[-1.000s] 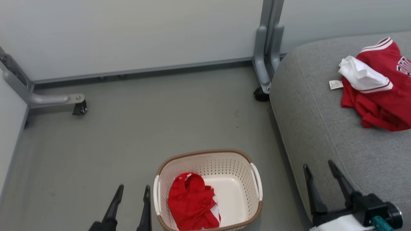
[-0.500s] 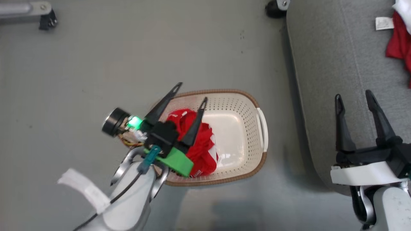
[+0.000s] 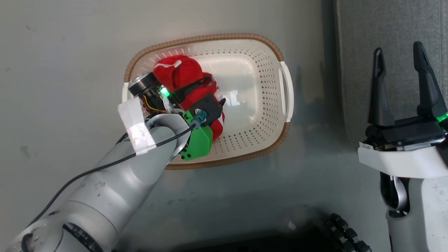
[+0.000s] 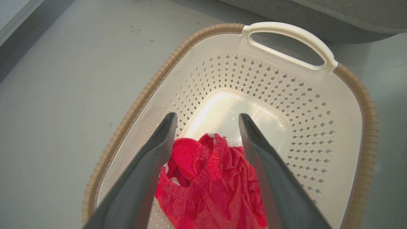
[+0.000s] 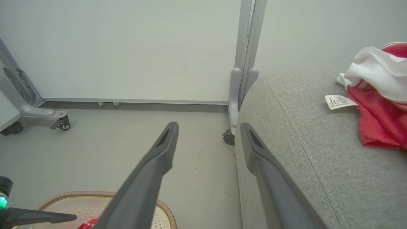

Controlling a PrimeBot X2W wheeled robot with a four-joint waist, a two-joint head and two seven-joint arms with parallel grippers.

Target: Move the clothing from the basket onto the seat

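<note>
Head view: the left hand (image 3: 215,90) is now down inside the basket (image 3: 210,36), over its left half. Its fingers are spread apart with the red piece (image 3: 175,70) bunched under and between them, and nothing is gripped yet. A second ago this hand was outside the basket, just beside its left handle. Half a second ago it hovered above the rim. The basket sits higher in the picture because the head has tipped down, not because the basket moved. The right hand (image 3: 398,52) has kept its wide-open, empty pose right of the basket, over the edge of the seat (image 3: 392,21).

Left wrist view: both fingers flank the red piece (image 4: 210,178), whose elastic band lies between them against the basket's left wall. The basket's right half is bare. By the look of it, the reach is still under way and closing the fingers comes after it.

Right wrist view: the right hand (image 5: 209,127) is open, holding nothing. The jersey (image 5: 381,127) already lies on the seat (image 5: 302,127), well right of the basket (image 5: 105,194). So one garment is delivered and one remains.
</note>
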